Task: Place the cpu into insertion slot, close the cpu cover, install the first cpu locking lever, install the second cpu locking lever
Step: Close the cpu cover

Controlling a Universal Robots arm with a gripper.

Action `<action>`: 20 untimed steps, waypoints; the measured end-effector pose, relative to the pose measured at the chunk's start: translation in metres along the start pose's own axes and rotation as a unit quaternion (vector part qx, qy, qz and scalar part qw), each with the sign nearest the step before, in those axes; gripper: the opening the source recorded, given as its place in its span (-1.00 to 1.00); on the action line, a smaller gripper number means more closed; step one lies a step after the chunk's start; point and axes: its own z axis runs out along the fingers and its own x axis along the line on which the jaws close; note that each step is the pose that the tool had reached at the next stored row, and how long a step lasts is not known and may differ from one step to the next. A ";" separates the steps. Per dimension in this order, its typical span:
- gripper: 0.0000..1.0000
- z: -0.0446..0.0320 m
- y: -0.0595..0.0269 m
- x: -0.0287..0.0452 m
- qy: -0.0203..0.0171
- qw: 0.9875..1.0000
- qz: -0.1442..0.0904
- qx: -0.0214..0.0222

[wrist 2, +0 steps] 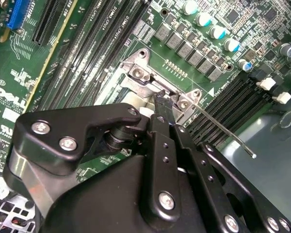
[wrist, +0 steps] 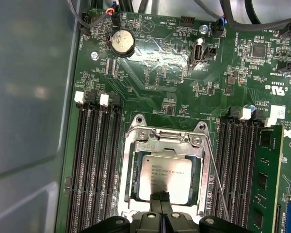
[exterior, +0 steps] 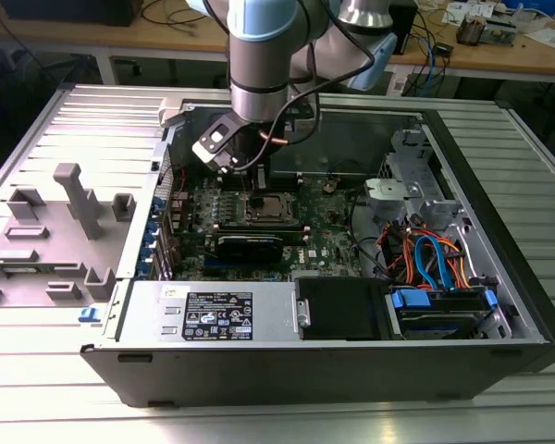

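Note:
The cpu (wrist: 165,177), a silver-grey square, lies flat in the insertion slot (wrist: 202,127) on the green board, which the exterior view shows as the socket (exterior: 268,207) inside the open case. The shiny cpu cover (wrist: 170,145) lies down over it, framing the chip in its window. My gripper (wrist: 160,195) is shut with nothing between its fingers, and its tips rest at the cover's edge nearest the wrist. In the second wrist view the gripper (wrist 2: 160,99) touches the socket's metal frame. A thin locking lever (wrist 2: 223,131) sticks out free beside the socket, running along one side as a lever (wrist: 217,179).
Long black memory slots (wrist: 94,160) flank the socket, with a green memory module (wrist: 266,174) on one side. A coin battery (wrist: 122,42) sits farther up the board. The case holds a power supply (exterior: 213,314) and blue and orange cables (exterior: 435,264). A grey fixture (exterior: 55,222) stands at the exterior view's left.

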 end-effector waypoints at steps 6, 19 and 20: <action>-0.79 -0.0001 0.0158 -0.0018 0.000 1.000 0.000 0.000; -0.79 -0.0043 0.0219 -0.0026 -0.001 1.000 0.014 0.000; -0.79 -0.0052 0.0220 -0.0026 -0.001 1.000 0.015 0.000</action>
